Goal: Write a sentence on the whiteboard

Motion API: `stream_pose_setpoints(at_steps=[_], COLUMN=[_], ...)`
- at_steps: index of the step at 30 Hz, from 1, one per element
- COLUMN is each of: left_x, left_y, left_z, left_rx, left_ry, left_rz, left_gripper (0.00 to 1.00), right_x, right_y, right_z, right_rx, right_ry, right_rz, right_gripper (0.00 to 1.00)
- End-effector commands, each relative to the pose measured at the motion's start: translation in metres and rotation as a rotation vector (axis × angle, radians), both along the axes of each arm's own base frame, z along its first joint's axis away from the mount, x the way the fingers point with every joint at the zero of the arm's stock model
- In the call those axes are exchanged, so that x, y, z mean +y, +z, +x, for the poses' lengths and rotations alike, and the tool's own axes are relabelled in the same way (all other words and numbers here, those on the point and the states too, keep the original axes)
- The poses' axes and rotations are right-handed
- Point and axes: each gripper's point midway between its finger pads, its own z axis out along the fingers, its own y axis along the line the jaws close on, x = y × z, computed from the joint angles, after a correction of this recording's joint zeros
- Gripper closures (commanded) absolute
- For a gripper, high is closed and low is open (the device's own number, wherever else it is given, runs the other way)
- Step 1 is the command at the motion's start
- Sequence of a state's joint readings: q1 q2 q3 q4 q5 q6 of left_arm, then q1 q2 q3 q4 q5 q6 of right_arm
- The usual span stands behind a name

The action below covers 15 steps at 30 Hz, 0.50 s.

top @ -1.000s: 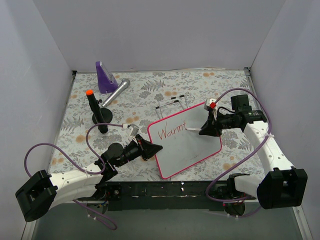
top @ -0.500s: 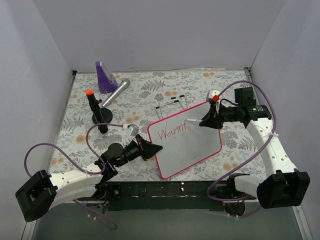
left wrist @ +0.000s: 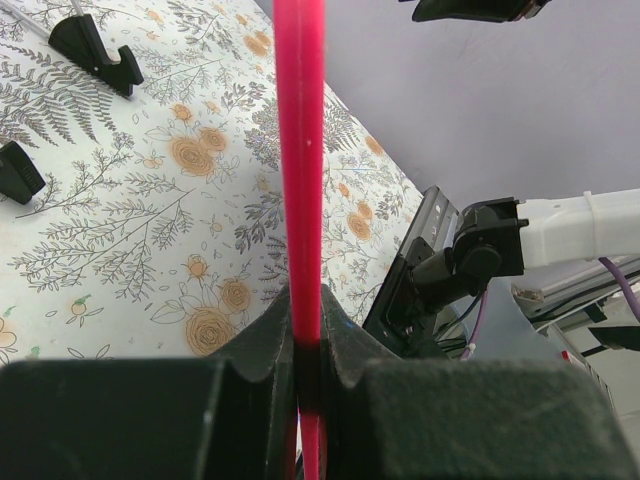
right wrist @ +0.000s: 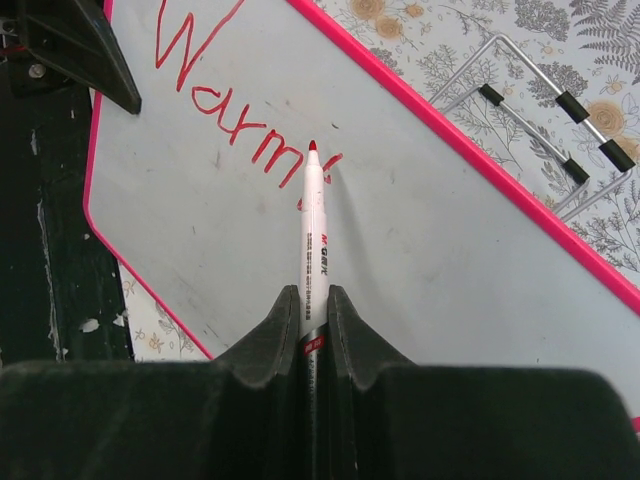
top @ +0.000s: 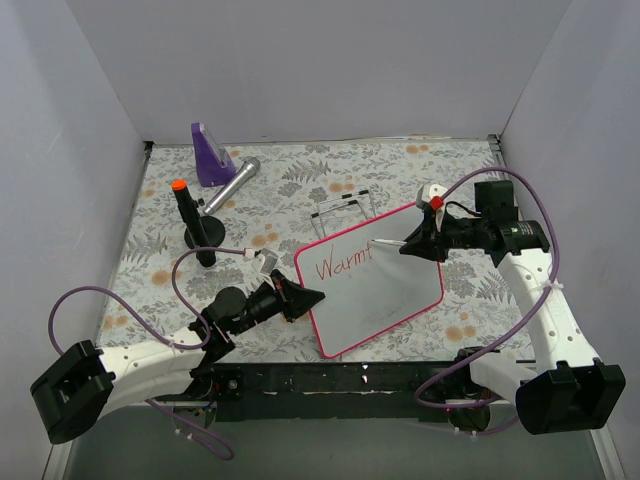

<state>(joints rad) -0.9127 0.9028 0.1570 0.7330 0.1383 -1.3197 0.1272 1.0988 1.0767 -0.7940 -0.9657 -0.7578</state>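
The whiteboard [top: 385,290] lies tilted on the floral mat, glossy white with a pink frame. Red lettering [top: 340,266] near its far left corner reads "Warm" plus part of another letter; it also shows in the right wrist view [right wrist: 225,95]. My right gripper [top: 412,243] is shut on a white marker [right wrist: 314,250] with a red tip, which sits at the end of the lettering. My left gripper [top: 308,297] is shut on the board's pink left frame edge [left wrist: 300,150], which runs straight up between the jaws [left wrist: 308,315].
A wire stand [top: 345,207] sits just beyond the board. A black post with an orange tip [top: 190,215], a silver cylinder [top: 232,184] and a purple wedge [top: 210,155] stand at the far left. White walls close three sides.
My right gripper has risen a little with the marker, its tip now at the top of the last stroke. The left arm and the board have not moved.
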Motion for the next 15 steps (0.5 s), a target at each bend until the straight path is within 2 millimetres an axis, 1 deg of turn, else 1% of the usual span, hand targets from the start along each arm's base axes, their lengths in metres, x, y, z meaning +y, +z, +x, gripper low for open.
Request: stream_pose_setpoints(at_steps=[1, 15], left_x=[-0.0004, 0.0001], left_y=[0.0249, 0.0214], left_z=[-0.0043, -0.0046], left_rx=[-0.081, -0.084], left_ry=[-0.021, -0.022], left_rz=[-0.058, -0.046], left_gripper=[1.00, 1.00], right_x=[-0.0015, -0.0028], right_y=[0.0020, -0.0054], right_z=[0.0011, 0.0002], right_rx=[-0.046, -0.046], right_ry=[-0.017, -0.024], right_rz=[0.002, 0.005], right_gripper=[0.99, 0.99])
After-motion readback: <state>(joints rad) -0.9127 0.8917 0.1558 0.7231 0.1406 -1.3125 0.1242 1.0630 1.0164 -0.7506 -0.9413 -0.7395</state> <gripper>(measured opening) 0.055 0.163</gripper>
